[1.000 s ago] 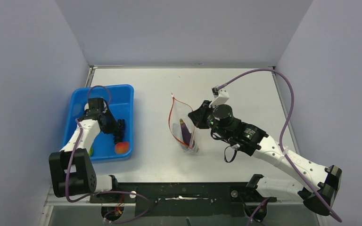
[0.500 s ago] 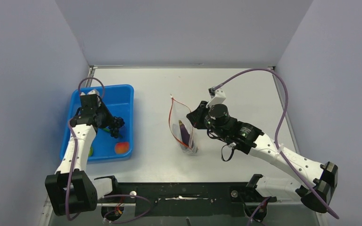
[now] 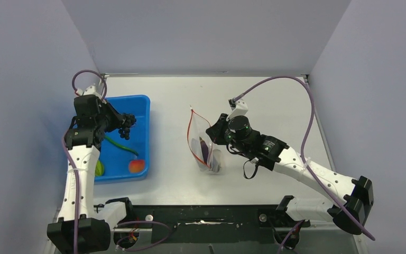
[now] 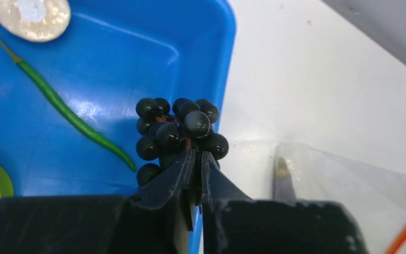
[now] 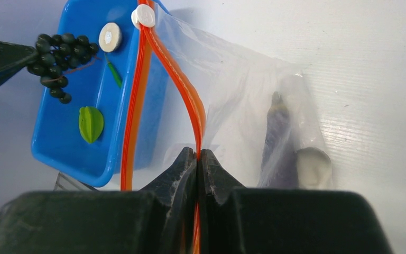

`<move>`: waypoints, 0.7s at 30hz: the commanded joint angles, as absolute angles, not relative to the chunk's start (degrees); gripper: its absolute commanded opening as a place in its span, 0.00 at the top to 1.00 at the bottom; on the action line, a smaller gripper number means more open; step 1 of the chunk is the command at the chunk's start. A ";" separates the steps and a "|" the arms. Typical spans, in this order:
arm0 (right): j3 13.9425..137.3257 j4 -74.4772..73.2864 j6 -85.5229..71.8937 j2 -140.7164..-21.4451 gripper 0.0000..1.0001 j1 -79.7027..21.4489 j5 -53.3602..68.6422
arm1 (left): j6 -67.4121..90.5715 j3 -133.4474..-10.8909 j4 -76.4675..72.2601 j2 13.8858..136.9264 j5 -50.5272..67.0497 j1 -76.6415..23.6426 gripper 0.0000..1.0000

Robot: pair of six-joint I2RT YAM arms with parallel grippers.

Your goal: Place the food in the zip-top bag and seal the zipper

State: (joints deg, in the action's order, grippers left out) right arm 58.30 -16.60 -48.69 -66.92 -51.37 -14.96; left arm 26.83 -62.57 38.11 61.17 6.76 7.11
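Left wrist view: left gripper (image 4: 196, 154) clamped on grape bunch (image 4: 177, 129), held above blue tray (image 4: 111, 58). Right gripper (image 5: 197, 155) pinched tight on zipper (image 5: 187, 98) of zip-top bag (image 5: 238, 90) (mouth gaping), bag upright on table (image 3: 275, 100), apart from tray.

i count one tray (image 3: 139, 132), one bag (image 5: 232, 90), one grape bunch (image 4: 177, 132), one green pod (image 4: 66, 114), one lime fruit (image 3: 99, 168), one orange fruit (image 3: 136, 166), one pale disc (image 4: 30, 16), and two more in the bag: one purple piece (image 5: 276, 137), one pale piece (image 5: 312, 164).

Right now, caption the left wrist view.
Left claw shut on the grape bunch over the blue tray.
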 commanded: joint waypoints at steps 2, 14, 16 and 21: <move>62.40 -13.06 -49.63 -68.65 1.00 -51.61 -14.60 | 28.00 -68.97 36.64 57.63 13.80 6.81 1.00; 66.35 -12.88 -49.84 -73.11 1.00 -52.05 -13.50 | 37.22 -66.20 24.90 51.76 30.77 4.74 1.00; 66.83 -12.83 -49.75 -73.56 1.00 -52.09 -13.62 | 39.91 -65.19 22.67 51.11 32.78 4.31 1.00; 68.16 -13.01 -49.55 -74.76 1.00 -52.10 -13.79 | 44.16 -63.98 18.86 49.27 33.45 1.26 1.00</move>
